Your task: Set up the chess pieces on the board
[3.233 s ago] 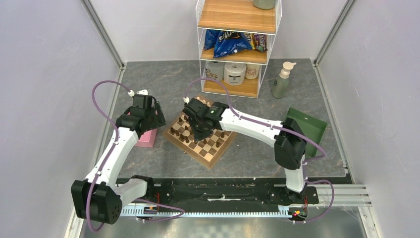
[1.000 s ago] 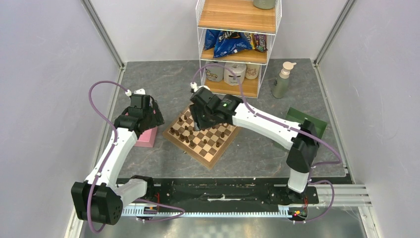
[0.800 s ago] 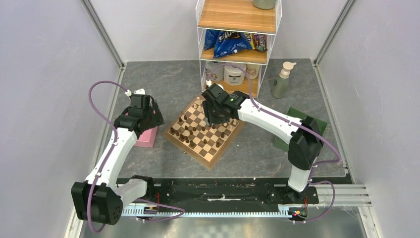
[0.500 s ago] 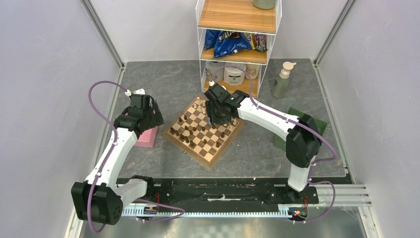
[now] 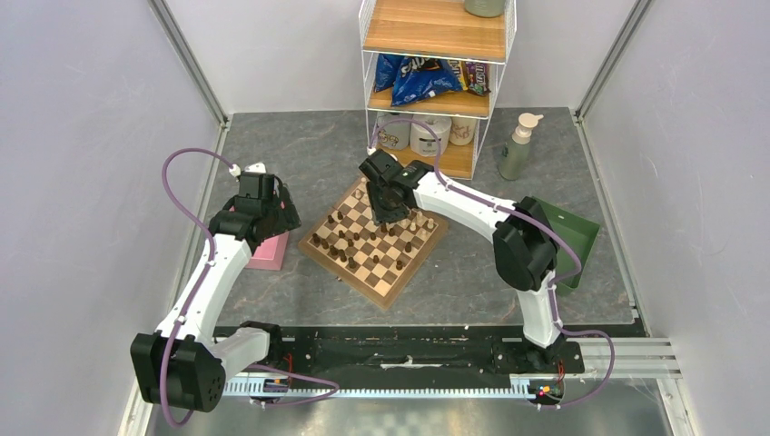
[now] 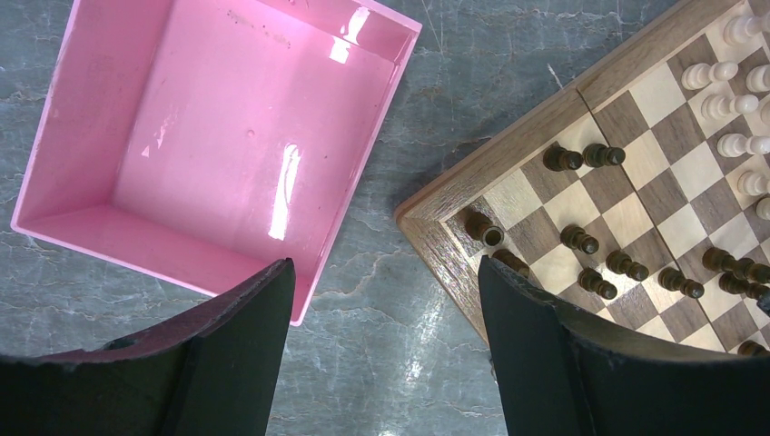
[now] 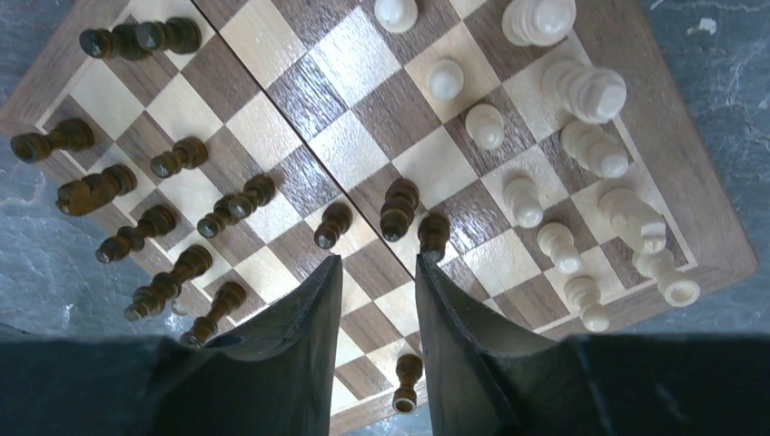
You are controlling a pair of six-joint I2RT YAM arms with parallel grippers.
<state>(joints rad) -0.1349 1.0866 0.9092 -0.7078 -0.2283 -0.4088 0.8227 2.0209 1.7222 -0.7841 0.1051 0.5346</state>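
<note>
Chess pieces (image 7: pixel 333 224) stand on the board (image 5: pixel 385 298), which sits turned like a diamond in the middle of the grey worktop (image 5: pixel 291 150), in front of a wire shelf unit (image 5: pixel 436 86). On the half of the board nearer your left arm, the dark pieces (image 7: pixel 399 209) are spread loosely over many squares. Along the opposite, far-right edge, the cream pieces (image 7: pixel 581 91) stand in two rows.

Your right end effector (image 7: pixel 374 272) hangs over the far part of the board. Its fingers are partly spread, with a dark piece showing between them, and three dark pieces stand just beyond the tips.

Your left end effector (image 6: pixel 386 282) hovers over bare worktop between a pink tray (image 6: pixel 136 238) and the board's left corner. Its fingers are wide apart and hold nothing.

A green tray (image 5: pixel 570 238) lies well to the right of the board, beside your right arm's elbow. A soap bottle (image 5: pixel 518 145) stands next to the shelf.
</note>
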